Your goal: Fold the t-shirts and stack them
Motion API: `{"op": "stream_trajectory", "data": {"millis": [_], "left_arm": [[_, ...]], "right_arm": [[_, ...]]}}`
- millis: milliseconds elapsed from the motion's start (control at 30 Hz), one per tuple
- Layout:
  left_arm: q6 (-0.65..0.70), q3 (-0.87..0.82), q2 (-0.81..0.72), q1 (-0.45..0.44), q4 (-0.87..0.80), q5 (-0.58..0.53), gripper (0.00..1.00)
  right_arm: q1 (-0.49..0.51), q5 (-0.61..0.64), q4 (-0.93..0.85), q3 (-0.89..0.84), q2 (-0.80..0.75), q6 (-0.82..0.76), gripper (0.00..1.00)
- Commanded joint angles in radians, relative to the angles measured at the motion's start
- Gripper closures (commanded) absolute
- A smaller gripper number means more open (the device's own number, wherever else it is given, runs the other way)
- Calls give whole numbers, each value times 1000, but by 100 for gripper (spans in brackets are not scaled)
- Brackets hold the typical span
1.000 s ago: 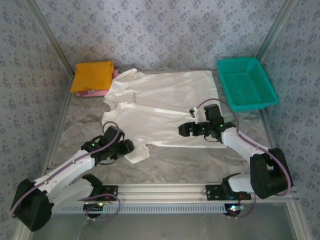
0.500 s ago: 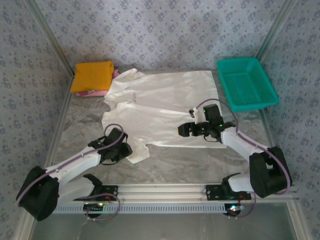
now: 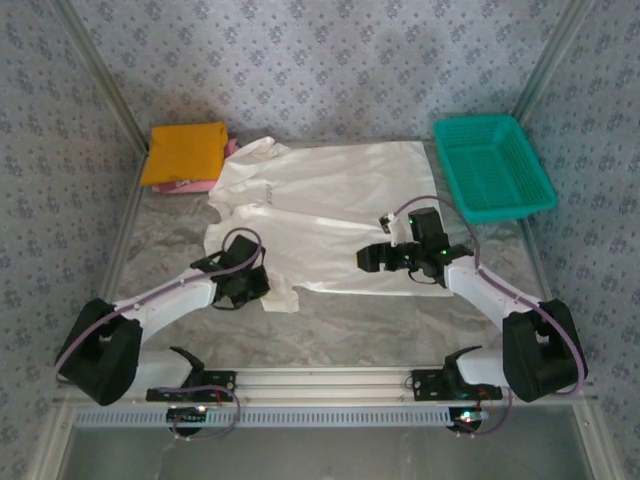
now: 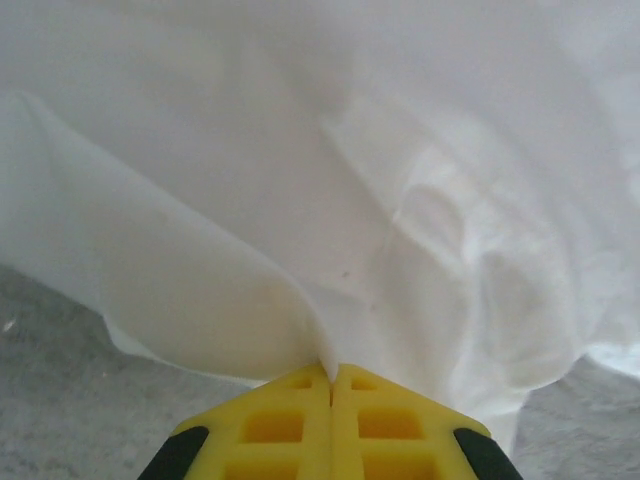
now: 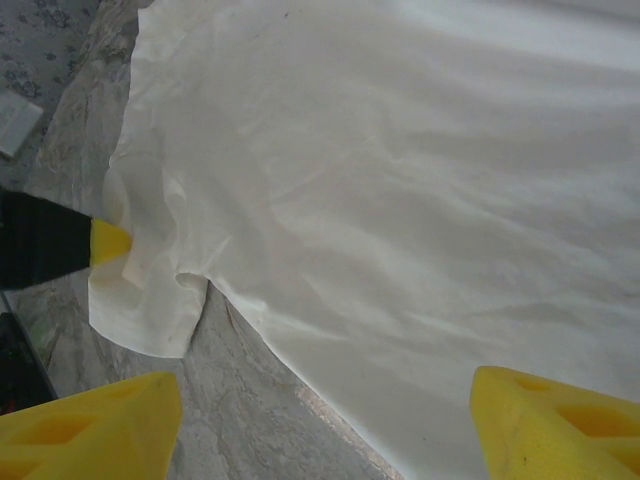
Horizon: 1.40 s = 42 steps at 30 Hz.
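Observation:
A large white t-shirt lies spread flat on the grey table, collar to the left. My left gripper is at its near-left sleeve, shut on a fold of the sleeve cloth that rises from between the yellow pads. My right gripper hovers over the shirt's near hem, open, with nothing between its yellow fingers. In the right wrist view the hem runs diagonally below, and the left gripper's yellow tip shows at the sleeve. A folded orange shirt lies on a pink one at the back left.
A teal mesh basket stands at the back right beside the shirt's far hem. Bare grey table lies between the shirt and the arm bases. Metal frame rails border the table's left and right sides.
My left gripper has moved forward and right onto the near sleeve and shut on its cloth, bunching it slightly. The right arm has stayed still.

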Motion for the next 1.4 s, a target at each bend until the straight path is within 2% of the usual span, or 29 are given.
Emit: {"op": "stream_trajectory", "data": {"millis": [0,133,167,200,267,300,433,567,700,800,933,1033,1200,1267,1367], "left_arm": [[126,116,76,46,-51,55,100],[268,313,219,51,-164,65,100],[295,353,246,52,-183,61,97],[320,391,274,52,-197,47,91],[362,448,307,51,-201,51,60],[375,475,314,48,-200,50,58],[383,533,295,48,-175,47,56],[356,505,265,37,-193,45,57],[251,328,80,43,-201,3,62],[124,174,-104,64,-220,-7,60],[-3,-32,-240,72,-150,59,57],[-24,-126,-234,72,-19,110,45],[25,-102,-100,65,60,162,40],[35,-97,-51,58,100,178,41],[52,-90,-4,50,180,188,52]], "right_arm": [[2,18,23,-14,-17,6,22],[0,24,27,-13,-16,6,21],[0,23,28,-12,-16,6,21],[0,23,30,-12,-14,6,21],[1,23,37,-14,-11,8,21],[0,24,38,-13,-10,8,21],[-2,20,45,-13,5,7,21],[-2,15,42,2,25,5,21],[-4,11,48,4,34,6,20],[-3,9,70,-1,48,6,20],[-2,-15,82,21,91,5,20],[-3,-20,90,28,103,8,20],[-3,-12,74,28,80,3,20],[-4,-4,73,21,64,4,20],[-2,10,70,10,45,5,19]]}}
